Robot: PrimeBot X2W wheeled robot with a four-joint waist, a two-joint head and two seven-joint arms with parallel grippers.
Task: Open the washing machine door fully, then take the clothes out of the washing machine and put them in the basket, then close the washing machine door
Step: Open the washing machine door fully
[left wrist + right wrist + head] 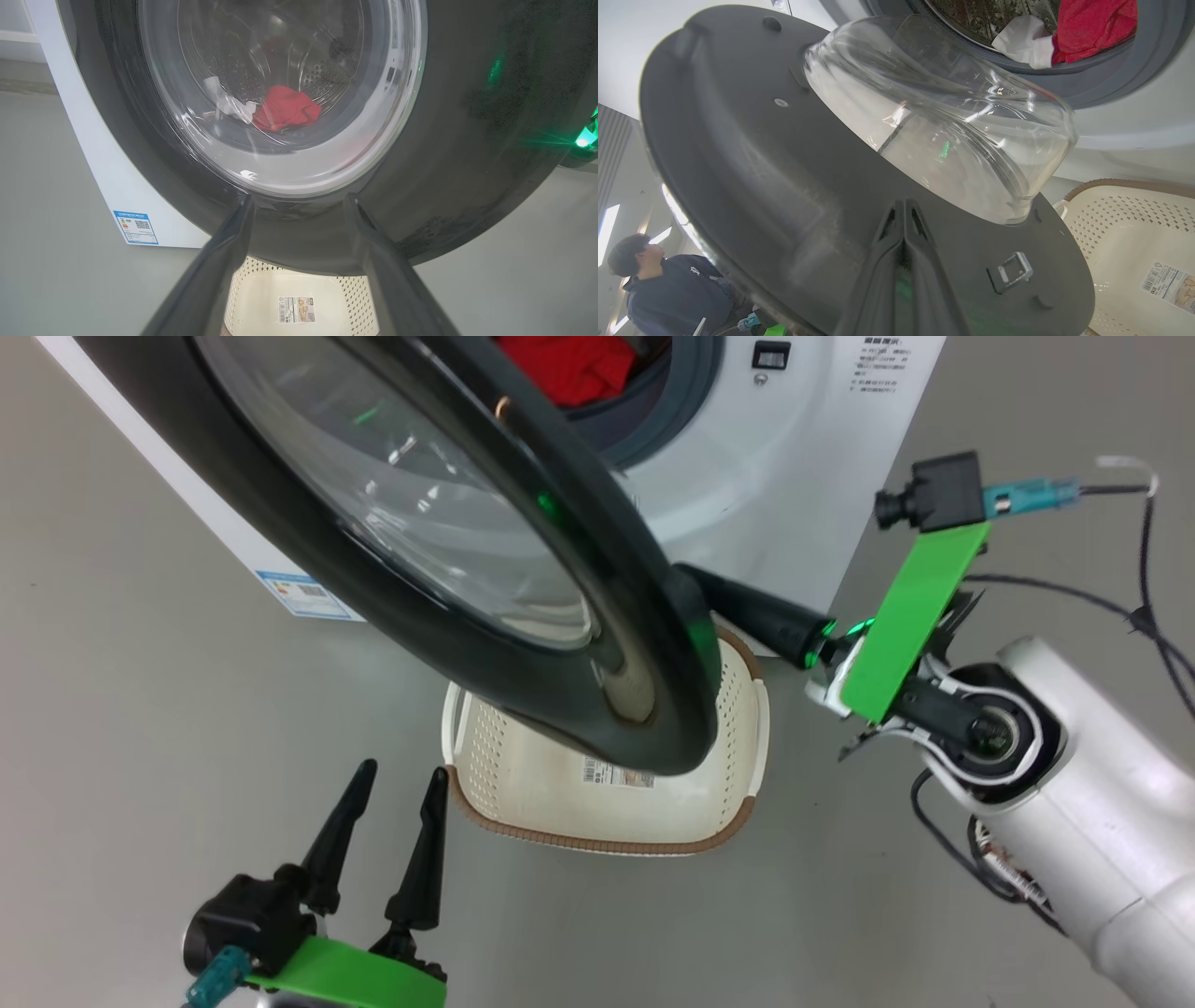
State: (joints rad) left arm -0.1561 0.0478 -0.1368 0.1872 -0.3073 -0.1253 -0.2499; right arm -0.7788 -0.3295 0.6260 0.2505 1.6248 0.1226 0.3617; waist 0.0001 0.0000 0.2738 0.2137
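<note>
Head view: I am pushing the door (pixel 448 504) open with the right gripper (pixel 903 210), jaws pressed together at its inner face. The left gripper (pixel 401 771) is idling, jaws spread. Clothes (pixel 569 364) are lying inside the washing machine (pixel 803 476), and the basket (pixel 597 840) is sitting beneath the door. I am aiming to press near the rim, off the glass.

The left jaws are made of two long black fingers (pixel 341 831) that narrow to points. Behind them a bright green left plate (pixel 345 973) with a teal plug (pixel 217 978) is fixed. The right forearm (pixel 1083 803) is covered by a silver-white shell. A green right plate (pixel 920 616), a small black camera (pixel 934 490) and thin black cables (pixel 1140 614) are carried on it.
</note>
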